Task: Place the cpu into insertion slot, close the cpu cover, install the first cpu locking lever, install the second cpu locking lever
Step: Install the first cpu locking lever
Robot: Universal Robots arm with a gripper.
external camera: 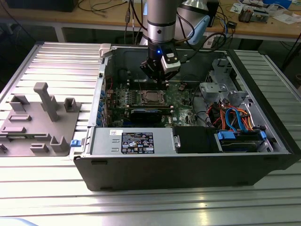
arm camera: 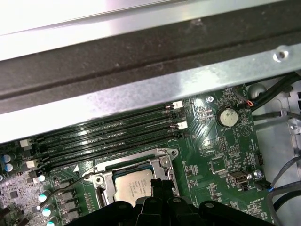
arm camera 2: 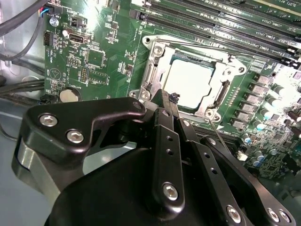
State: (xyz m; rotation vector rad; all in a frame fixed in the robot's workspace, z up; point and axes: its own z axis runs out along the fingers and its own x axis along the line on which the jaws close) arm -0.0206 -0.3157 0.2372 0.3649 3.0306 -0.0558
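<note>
Cpu [arm camera 2: 192,84] seated in insertion slot [arm camera 2: 151,75] on motherboard [arm camera 2: 89,56]; memory slots [arm camera: 108,136] beside slot; end effector [external camera: 157,81] above.

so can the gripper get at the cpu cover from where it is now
Probably yes. The gripper hangs just above the socket, its tips at the edge of the cpu cover, which lies down around the cpu. In both wrist views nothing sits between them; the memory slots lie off to one side.

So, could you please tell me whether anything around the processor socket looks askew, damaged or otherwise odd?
Nothing stands out. The cpu lies flat and square in the insertion slot, with the cpu cover framing it evenly. The green board around it looks intact, and the pincer hovers close over the socket's edge.
</note>
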